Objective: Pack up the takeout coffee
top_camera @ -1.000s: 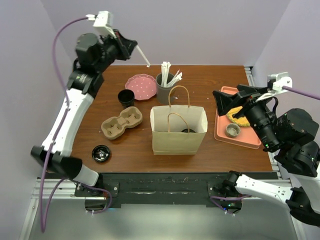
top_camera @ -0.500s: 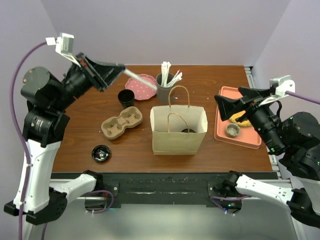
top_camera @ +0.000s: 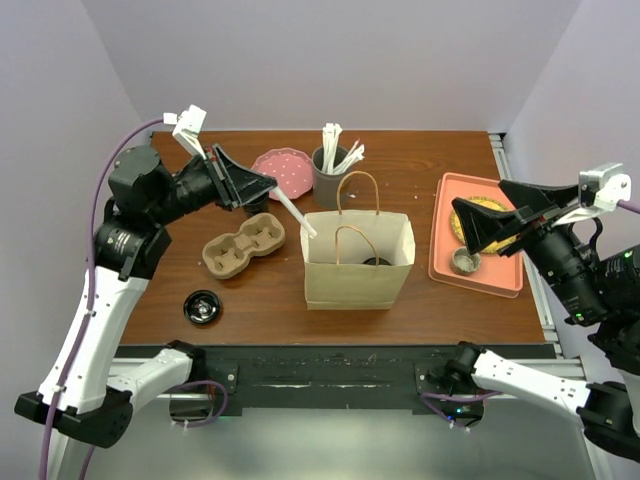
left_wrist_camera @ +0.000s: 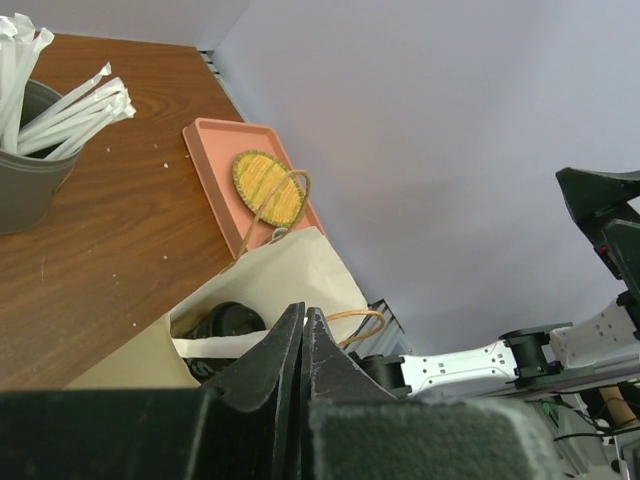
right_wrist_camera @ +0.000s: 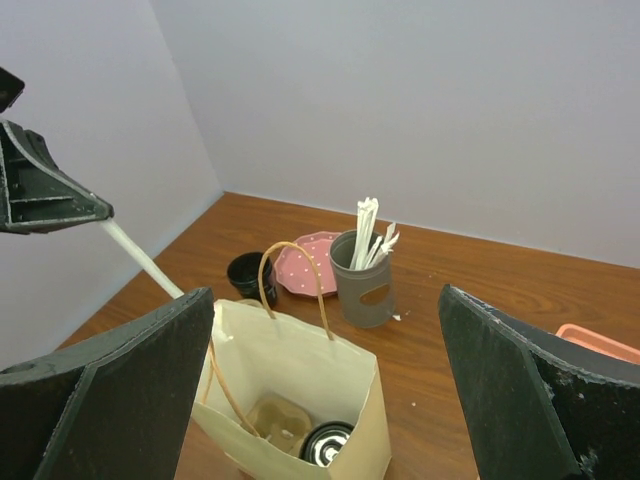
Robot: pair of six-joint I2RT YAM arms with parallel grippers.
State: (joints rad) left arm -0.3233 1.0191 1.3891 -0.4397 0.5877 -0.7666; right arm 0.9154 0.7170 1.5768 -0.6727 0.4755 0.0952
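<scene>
Takeout coffee [right_wrist_camera: 327, 443] sits in the paper bag [top_camera: 357, 276]; left hand [top_camera: 275, 184] pinches a straw [top_camera: 293, 212] (right hand [top_camera: 466, 227] spread, empty).

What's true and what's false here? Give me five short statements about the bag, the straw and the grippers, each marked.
The left gripper is shut on a wrapped straw. True.
The paper bag lies flat on its side. False: it stands upright with its top open.
A black lidded cup sits inside the bag. True.
The right gripper holds the loose black lid. False: its jaws are open and empty; the lid lies on the table.
The cup carrier holds two cups. False: both its wells are empty.
</scene>
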